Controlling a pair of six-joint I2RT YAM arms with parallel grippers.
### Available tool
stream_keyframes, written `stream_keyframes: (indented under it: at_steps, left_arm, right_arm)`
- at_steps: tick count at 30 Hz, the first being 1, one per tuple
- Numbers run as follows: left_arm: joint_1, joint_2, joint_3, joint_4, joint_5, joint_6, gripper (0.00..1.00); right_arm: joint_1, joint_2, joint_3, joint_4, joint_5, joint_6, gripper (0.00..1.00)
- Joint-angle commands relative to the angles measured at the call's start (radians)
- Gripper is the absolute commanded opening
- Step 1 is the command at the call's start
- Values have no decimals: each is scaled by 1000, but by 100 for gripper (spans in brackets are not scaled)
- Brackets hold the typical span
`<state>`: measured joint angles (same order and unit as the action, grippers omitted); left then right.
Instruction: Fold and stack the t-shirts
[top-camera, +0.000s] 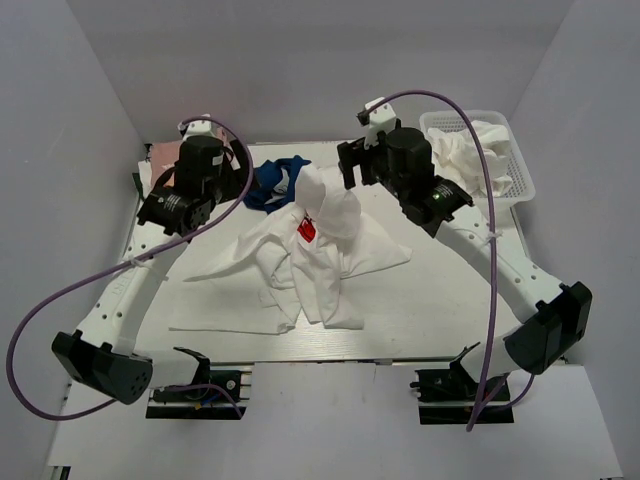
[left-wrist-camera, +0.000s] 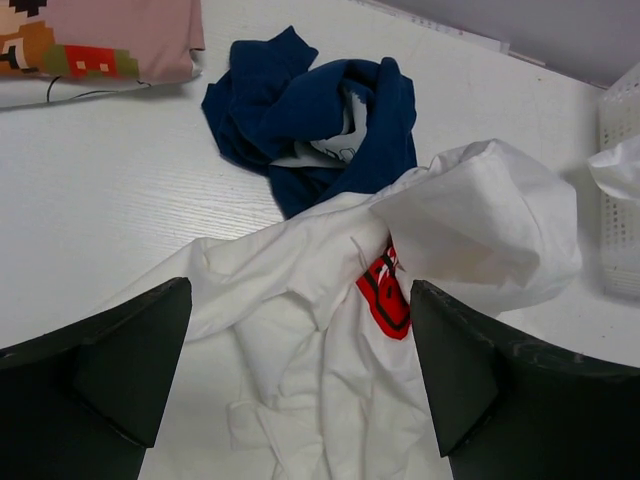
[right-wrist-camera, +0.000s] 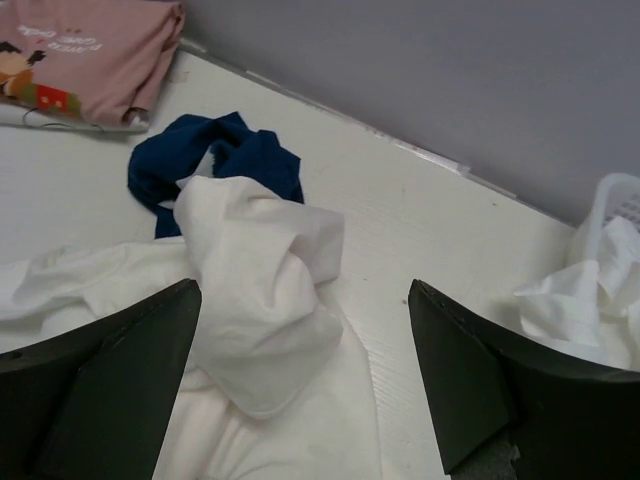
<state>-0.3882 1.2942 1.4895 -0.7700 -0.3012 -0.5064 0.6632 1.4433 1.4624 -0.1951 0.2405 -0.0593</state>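
A white t-shirt (top-camera: 310, 260) with a small red mark (top-camera: 307, 230) lies crumpled mid-table, one part bunched up high. Behind it sits a crumpled navy t-shirt (top-camera: 272, 180). A folded pink t-shirt with a cartoon print (left-wrist-camera: 100, 40) lies at the far left. More white t-shirts (top-camera: 470, 145) fill the basket. My left gripper (left-wrist-camera: 300, 290) hovers open above the white shirt (left-wrist-camera: 290, 350), with nothing between its fingers. My right gripper (right-wrist-camera: 303, 285) also hangs open, over the bunched part of the white shirt (right-wrist-camera: 260, 300), and is empty.
A white mesh basket (top-camera: 515, 180) stands at the back right corner. Grey walls close in the table on the left, back and right. Both arms reach in from the near edge, left (top-camera: 130, 280) and right (top-camera: 510, 265).
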Motion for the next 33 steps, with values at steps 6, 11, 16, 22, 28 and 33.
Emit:
stream_keyframes:
  at_steps: [6,11,16,22,28,33]
  left_arm:
    - [-1,-90,-93,31,-38,-18,100]
    - [-1,-70,-117,-1,-65,-9,100]
    - [-1,-42,-106,-17,-65,3,100]
    - [-1,-24,-115,-17,-47,25,100]
    - [-1,-24,-126,3,-47,34,100]
    - [-1,-33,-158,12,-35,34,100]
  right_arm:
    - [1,78,36,-20,-230,53,90]
    - [-13,322,133,-133,-360,66,90]
    - [-14,488,199,-164,-400,65,86]
    - [-13,520,324,-208,-307,65,0]
    - [-48,313,445,-138,61,-29,0]
    - [-137,258,647,32,438,-232,0]
